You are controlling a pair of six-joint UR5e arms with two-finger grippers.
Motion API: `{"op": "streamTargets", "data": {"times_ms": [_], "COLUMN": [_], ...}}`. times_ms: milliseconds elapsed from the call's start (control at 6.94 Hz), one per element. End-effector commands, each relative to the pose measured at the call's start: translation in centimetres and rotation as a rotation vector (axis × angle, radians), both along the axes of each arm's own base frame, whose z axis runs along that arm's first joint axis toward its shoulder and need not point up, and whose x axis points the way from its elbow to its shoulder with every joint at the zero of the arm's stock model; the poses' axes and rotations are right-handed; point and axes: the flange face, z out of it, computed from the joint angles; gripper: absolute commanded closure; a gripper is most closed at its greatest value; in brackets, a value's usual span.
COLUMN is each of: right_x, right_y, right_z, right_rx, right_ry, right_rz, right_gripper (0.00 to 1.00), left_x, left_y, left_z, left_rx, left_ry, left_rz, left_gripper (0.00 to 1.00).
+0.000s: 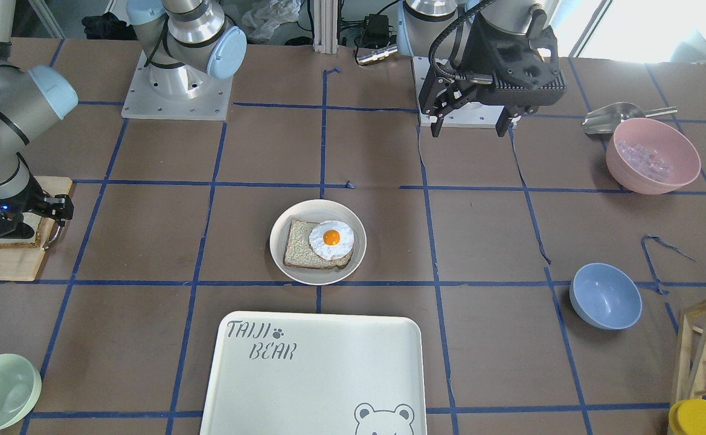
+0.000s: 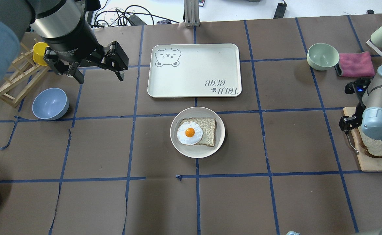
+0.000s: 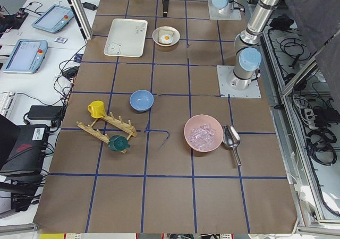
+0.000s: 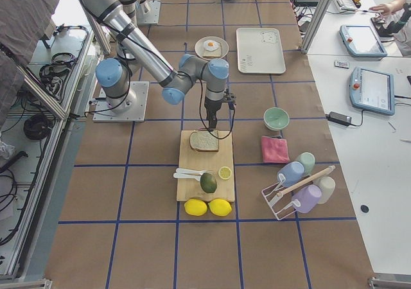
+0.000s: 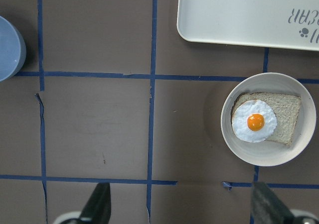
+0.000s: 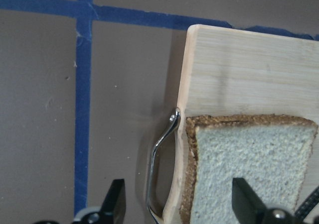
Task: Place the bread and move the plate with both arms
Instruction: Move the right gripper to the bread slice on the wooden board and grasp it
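Right gripper [image 6: 178,183] first: its fingers [image 6: 246,199] are spread wide with nothing pinched. One hangs over the bread [image 6: 249,169], the other sits out past the edge of the cutting board [image 6: 234,69], over bare table. Does that inner finger touch the crumb? I can't tell. The bread lies flat on the board at the robot's right end of the table, not yet lifted.

Over to the left gripper [image 2: 100,77]: fingers apart too, empty, hovering above the table off to the side of the tray [image 2: 194,70], well apart from the plate [image 2: 197,154].

The plate sits mid-table, just beside the tray, carrying a squarer slice [image 2: 209,130] with a fried egg [image 2: 189,132] on top.

The score so far, as I read it: nothing is banked. The bread has to be gripped, carried across and laid over that egg. Then comes moving the plate, which calls for both arms. We're right at the opening grab.
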Motion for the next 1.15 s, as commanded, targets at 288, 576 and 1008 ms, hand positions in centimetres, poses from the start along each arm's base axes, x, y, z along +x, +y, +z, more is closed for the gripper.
{"op": "streamTargets", "data": {"times_ms": [288, 576, 1008], "right_x": [-1.9, -2.3, -2.3], "right_y": [0.7, 1.1, 1.1], "right_z": [-1.3, -1.9, -1.8], "right_rx": [0.060, 0.070, 0.070], "right_ry": [0.051, 0.044, 0.043], "right_rz": [-0.028, -0.043, -0.040], "right_gripper": [0.52, 0.59, 0.97], "left_x": [0.0, 0.0, 0.0], "left_y": [0.0, 0.0, 0.0], "left_z": [0.0, 0.0, 0.0], "left_rx": [0.001, 0.001, 0.001], "left_ry": [0.000, 0.001, 0.000], "left_rz": [-0.001, 0.001, 0.001], "left_gripper": [0.00, 0.00, 0.00]}}
